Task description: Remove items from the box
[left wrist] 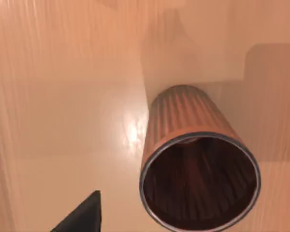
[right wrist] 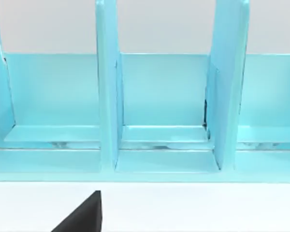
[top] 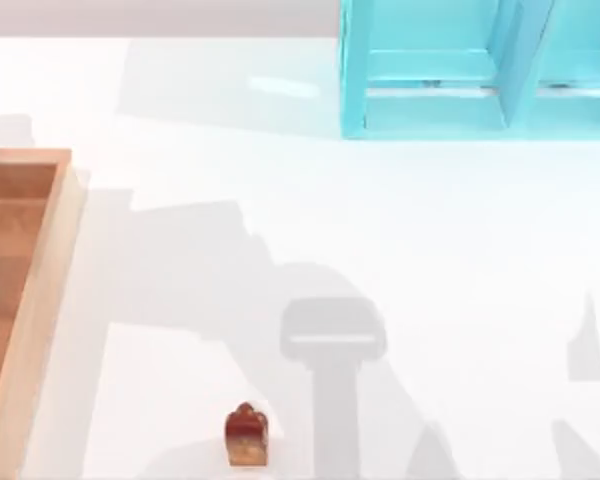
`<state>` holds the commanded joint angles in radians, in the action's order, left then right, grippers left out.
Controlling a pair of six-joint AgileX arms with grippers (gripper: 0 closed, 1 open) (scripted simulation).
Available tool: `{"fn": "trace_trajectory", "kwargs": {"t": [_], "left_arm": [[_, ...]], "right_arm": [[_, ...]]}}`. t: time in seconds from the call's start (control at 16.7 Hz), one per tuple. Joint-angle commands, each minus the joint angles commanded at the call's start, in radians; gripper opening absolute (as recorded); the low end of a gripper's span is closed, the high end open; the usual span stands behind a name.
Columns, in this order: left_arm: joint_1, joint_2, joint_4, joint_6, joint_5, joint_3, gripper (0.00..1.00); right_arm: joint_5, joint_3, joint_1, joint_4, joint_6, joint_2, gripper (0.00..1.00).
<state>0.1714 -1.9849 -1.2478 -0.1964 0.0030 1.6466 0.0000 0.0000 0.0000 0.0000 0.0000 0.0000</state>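
Observation:
The box [top: 42, 260] is a shallow wooden tray with a tan rim at the table's left edge, partly cut off in the top view. The dark brown ribbed cup [left wrist: 198, 164] rests on the box's orange-brown floor [left wrist: 63, 96], its open mouth facing the left wrist camera. My left gripper [left wrist: 82, 217] hovers close above the floor beside the cup, not touching it. The small red-and-tan carton block [top: 246, 435] stands outside the box on the white table, near the front edge. My right gripper [right wrist: 82, 217] is over the table, facing the shelf.
A turquoise shelf unit [top: 460, 70] with upright dividers stands at the back right of the table; the same shelf unit [right wrist: 164, 111] shows in the right wrist view. White tabletop [top: 380, 230] lies between box and shelf.

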Motion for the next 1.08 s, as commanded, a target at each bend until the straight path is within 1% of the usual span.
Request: {"fn": "trace_trajectory", "kwargs": {"t": [0.18, 0.36, 0.54, 0.78, 1.08], "left_arm": [[0.01, -0.028, 0.134, -0.01, 0.0, -0.093, 1.0], [-0.007, -0.01, 0.222, 0.007, 0.0, -0.203, 1.0], [-0.028, 0.015, 0.261, 0.028, 0.0, -0.263, 1.0], [-0.029, 0.016, 0.262, 0.029, 0.0, -0.265, 1.0], [-0.029, 0.016, 0.262, 0.029, 0.0, -0.265, 0.62]], "right_arm": [[0.0, 0.0, 0.0, 0.0, 0.0, 0.0, 1.0], [0.0, 0.0, 0.0, 0.0, 0.0, 0.0, 1.0], [0.0, 0.0, 0.0, 0.0, 0.0, 0.0, 1.0], [0.0, 0.0, 0.0, 0.0, 0.0, 0.0, 1.0], [0.0, 0.0, 0.0, 0.0, 0.0, 0.0, 1.0]]}}
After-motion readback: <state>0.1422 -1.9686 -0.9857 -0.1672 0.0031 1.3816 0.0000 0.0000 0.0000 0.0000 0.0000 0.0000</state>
